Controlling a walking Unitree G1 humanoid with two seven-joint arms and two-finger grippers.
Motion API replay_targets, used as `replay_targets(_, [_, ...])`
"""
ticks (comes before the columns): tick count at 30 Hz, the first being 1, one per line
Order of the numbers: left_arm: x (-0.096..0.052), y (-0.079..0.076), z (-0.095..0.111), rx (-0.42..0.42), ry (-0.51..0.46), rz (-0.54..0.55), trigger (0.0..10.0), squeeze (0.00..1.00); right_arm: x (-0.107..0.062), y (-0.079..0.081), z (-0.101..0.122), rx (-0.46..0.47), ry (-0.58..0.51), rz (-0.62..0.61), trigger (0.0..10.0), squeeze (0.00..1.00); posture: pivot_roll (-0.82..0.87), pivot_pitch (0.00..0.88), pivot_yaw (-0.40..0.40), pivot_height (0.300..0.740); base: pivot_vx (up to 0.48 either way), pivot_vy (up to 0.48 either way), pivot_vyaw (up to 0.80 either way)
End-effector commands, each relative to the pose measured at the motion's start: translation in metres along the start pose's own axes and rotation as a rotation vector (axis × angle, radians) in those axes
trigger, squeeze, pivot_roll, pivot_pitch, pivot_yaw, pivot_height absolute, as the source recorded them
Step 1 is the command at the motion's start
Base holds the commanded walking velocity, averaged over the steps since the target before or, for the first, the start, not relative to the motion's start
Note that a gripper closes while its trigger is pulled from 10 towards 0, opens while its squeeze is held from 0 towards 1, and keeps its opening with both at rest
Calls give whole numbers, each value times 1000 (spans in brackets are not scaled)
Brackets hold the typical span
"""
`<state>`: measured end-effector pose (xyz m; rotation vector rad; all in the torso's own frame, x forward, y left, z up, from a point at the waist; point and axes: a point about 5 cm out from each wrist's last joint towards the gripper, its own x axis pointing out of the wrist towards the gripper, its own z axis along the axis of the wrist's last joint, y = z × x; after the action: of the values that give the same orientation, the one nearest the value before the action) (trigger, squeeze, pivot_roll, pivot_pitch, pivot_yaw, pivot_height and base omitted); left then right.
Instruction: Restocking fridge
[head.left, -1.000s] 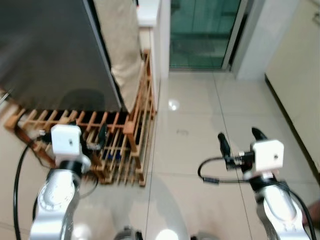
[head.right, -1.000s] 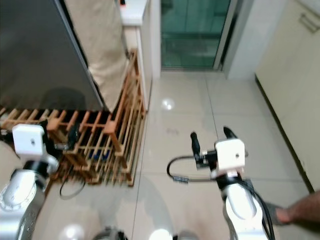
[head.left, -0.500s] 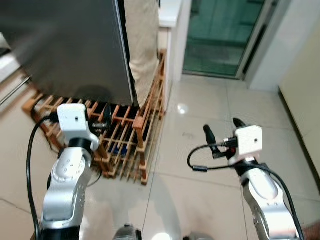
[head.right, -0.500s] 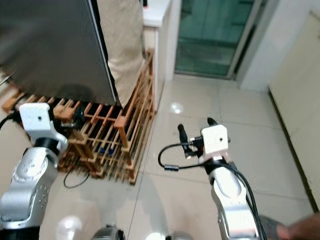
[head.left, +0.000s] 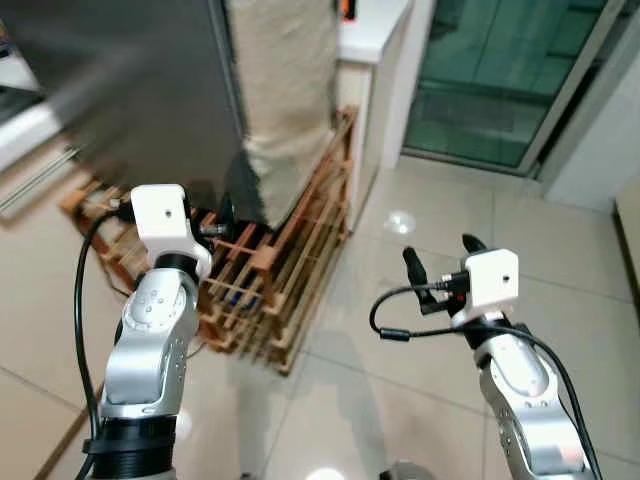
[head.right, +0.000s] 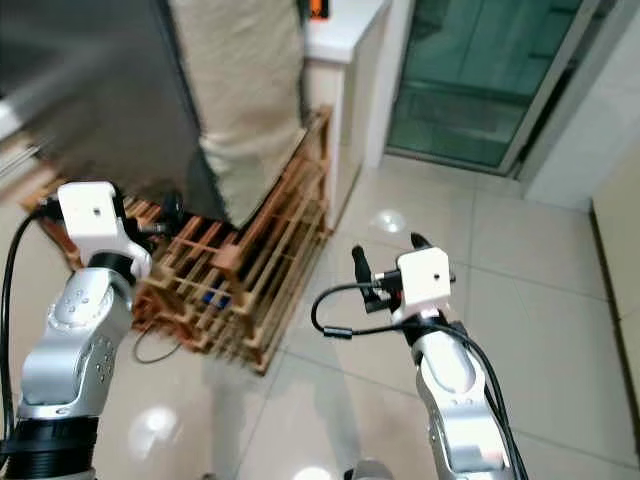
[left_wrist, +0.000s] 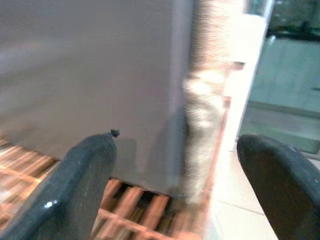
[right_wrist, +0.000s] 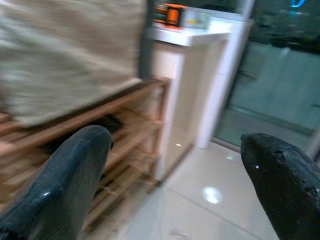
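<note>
Currently both grippers held spread and empty before the fridge (head.left: 130, 90).
Left gripper (left_wrist: 175, 165) faces its upright grey side above the wooden rack (head.left: 290, 270); right gripper (head.left: 440, 262) over bare tiled floor (head.left: 420, 370), glass door (head.left: 500, 70) beyond.

No writing is showing up legibly anywhere right now; the small orange item (right_wrist: 175, 13) sitting on the white counter (right_wrist: 200, 36) is blurring out, any label unreadable.
</note>
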<state>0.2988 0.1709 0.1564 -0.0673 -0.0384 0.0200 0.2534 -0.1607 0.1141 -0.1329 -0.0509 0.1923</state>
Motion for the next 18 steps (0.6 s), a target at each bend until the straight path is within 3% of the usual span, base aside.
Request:
replay_targets(1, [2,2,1,3,3,12,10000,0,0,-3,1,-12,-9,-18,10000,0,-158,36,43,740,341,-334,0])
replay_targets(8, [8,8,3,-6,-6,66,10000,0,1,-1,0,-2,-13,-16,10000,0,-157,22,44,740,387,-254,0])
replay_targets(13, [11,13,2,34,0,105,10000,0,2,1,0,-19,-14,-4,10000,0,-156,17,44,740,0,0,645])
replay_targets(18, [11,8,7,40,-43,57,10000,0,4,1,-1,-22,-10,-2,10000,0,-155,16,39,740,0,0,569])
